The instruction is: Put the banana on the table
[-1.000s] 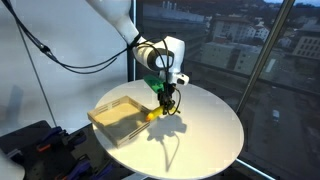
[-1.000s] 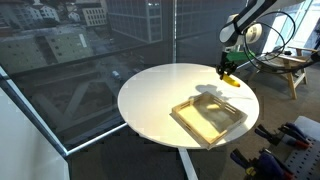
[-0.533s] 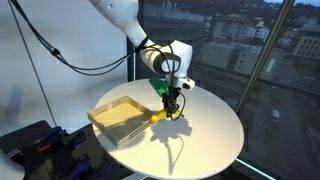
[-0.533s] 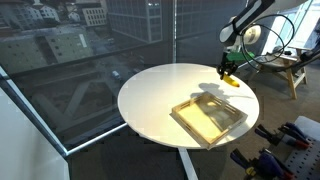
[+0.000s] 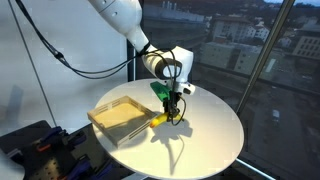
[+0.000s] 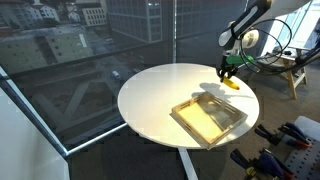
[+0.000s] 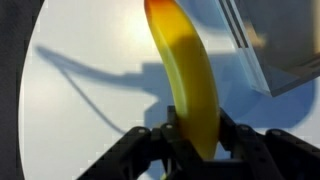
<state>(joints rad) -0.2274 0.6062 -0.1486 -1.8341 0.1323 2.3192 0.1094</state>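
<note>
The yellow banana (image 7: 188, 75) fills the wrist view, clamped between my gripper's black fingers (image 7: 196, 132). In both exterior views the gripper (image 5: 172, 108) (image 6: 229, 73) holds the banana (image 5: 161, 116) (image 6: 231, 83) low over the round white table (image 5: 200, 135) (image 6: 160, 95), just beside the tray's edge. Whether the banana's lower tip touches the tabletop, I cannot tell. The gripper's shadow lies on the table below it.
A shallow square beige tray (image 5: 103, 113) (image 6: 195, 124) sits on the table next to the gripper; its corner shows in the wrist view (image 7: 275, 60). Glass windows stand behind the table. A black cable hangs from the arm. Dark equipment (image 5: 35, 145) sits beside the table.
The gripper with the banana has moved slightly down and away from the tray, closer to the tabletop.
</note>
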